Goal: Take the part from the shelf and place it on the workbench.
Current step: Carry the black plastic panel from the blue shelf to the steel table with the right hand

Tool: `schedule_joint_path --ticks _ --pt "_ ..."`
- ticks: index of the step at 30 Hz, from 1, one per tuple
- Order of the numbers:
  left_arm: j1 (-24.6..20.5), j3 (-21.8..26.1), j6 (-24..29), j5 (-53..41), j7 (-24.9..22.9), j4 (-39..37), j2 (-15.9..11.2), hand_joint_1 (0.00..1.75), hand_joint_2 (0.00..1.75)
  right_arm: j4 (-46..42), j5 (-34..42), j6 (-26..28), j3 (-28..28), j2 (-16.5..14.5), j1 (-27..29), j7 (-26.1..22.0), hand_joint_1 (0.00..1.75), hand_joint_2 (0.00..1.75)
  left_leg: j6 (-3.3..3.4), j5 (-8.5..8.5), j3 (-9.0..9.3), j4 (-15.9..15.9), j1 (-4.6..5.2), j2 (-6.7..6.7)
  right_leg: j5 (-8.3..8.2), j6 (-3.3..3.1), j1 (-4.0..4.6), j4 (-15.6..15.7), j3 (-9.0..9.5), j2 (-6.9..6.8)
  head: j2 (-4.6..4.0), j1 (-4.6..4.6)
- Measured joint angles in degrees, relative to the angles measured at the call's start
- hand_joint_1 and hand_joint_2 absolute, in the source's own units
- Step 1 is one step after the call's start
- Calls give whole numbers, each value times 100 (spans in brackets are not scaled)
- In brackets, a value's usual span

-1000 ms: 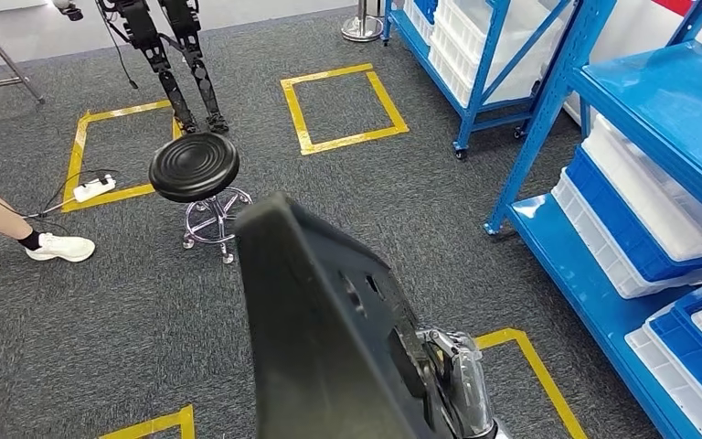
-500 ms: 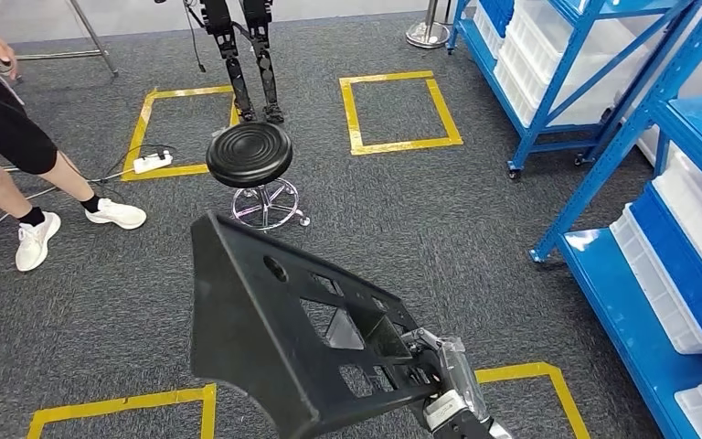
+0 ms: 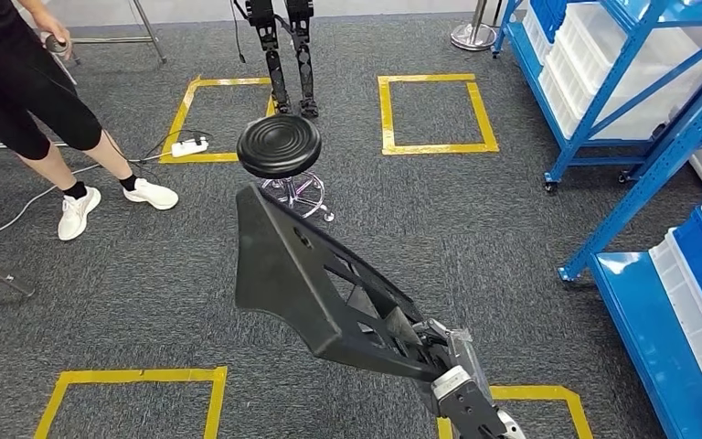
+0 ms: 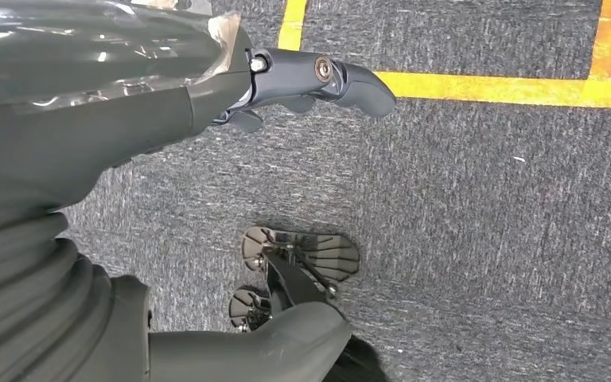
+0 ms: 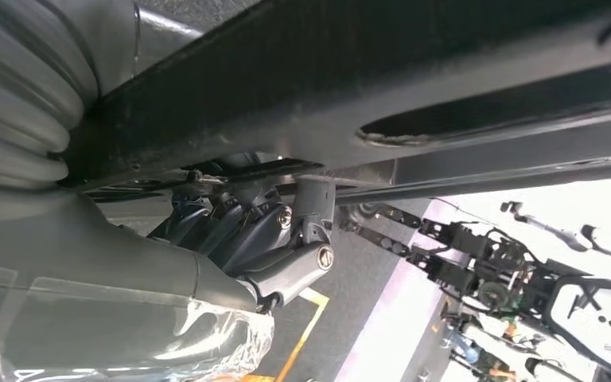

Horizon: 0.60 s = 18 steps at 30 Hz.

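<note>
Low in the frame's centre, the right hand [image 3: 452,384] grips one end of the black part [image 3: 315,283], its fingers [image 5: 239,231] curled around the part's edge. Meanwhile the left hand [image 4: 302,79] hangs over the carpet [image 4: 485,199], fingers loosely apart and holding nothing. Beyond the part stands a black stool [image 3: 279,146].

You see a black round stool [image 3: 279,144] on the grey carpet [image 3: 146,293], between yellow tape squares [image 3: 434,114]. A person [image 3: 37,101] in white shoes stands beside a power strip [image 3: 189,145]. Blue shelves [image 3: 622,82] hold white bins [image 3: 603,46].
</note>
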State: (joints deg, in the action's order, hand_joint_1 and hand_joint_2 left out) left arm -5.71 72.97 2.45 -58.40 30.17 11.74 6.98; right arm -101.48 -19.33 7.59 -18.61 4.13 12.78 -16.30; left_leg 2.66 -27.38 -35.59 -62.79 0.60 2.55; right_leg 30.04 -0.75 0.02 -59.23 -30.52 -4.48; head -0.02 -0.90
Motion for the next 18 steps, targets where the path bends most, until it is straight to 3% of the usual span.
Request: schedule_joint_path --ticks 2,4,6,8,9,11,12,14,15,16,18 --pt "-22 -21 -2 -33 -2 1 -15 0 175 -3 -50 -48 81 -69 -6 10 175 175 86 37 139 310 84 127 10 9 3 18 7 -102 0 0" --pt "-20 -33 -3 -65 -2 1 -25 0 175 -24 -97 -61 145 -123 1 17 175 175 126 78 168 414 92 15 17 30 15 50 18 -195 0 -6" --pt "-8 -54 -5 -87 -1 -1 -23 0 175 -70 -141 -63 196 -158 10 21 175 175 146 171 271 595 52 -99 86 49 24 -73 -20 -43 1 -5" --pt "-18 -89 -10 -100 -1 -3 -16 0 175 -114 -168 -67 249 -175 33 20 175 175 151 232 328 695 5 -220 326 46 -15 -644 -288 271 1 9" --pt "-24 -104 -13 -101 -2 -3 -15 0 175 -127 -174 -70 272 -180 55 21 175 175 158 237 325 696 -13 -290 469 52 -39 -1021 -483 365 1 13" --pt "-24 -122 -16 -101 -2 -3 -14 0 175 -132 -191 -72 304 -183 98 24 175 175 138 235 321 687 -46 -440 579 136 -112 -1458 -731 423 1 20" --pt "-18 -125 -17 -101 -3 -3 -13 0 175 -135 -198 -74 314 -184 109 25 175 175 110 227 321 671 -72 -515 493 221 -154 -1367 -704 428 1 20" --pt "-11 -127 -17 -101 -3 -3 -11 0 175 -146 -209 -79 325 -192 112 25 175 175 8 177 296 577 -131 -655 176 427 -267 -697 -405 526 0 26" --pt "-12 -127 -18 -101 -3 -2 -15 0 175 -157 -215 -89 327 -202 112 24 175 175 -61 131 256 487 -147 -721 58 475 -298 -375 -263 607 0 37" --pt "-15 -128 -17 -101 -3 -2 -18 0 175 -168 -224 -102 333 -211 120 20 175 175 -122 90 218 414 -155 -771 0 467 -315 -174 -172 670 0 39" --pt "-8 -129 -17 -101 -3 -1 -25 0 175 -196 -250 -137 343 -228 144 -1 175 175 -205 54 156 350 -167 -849 0 349 -281 -105 -130 685 0 39"
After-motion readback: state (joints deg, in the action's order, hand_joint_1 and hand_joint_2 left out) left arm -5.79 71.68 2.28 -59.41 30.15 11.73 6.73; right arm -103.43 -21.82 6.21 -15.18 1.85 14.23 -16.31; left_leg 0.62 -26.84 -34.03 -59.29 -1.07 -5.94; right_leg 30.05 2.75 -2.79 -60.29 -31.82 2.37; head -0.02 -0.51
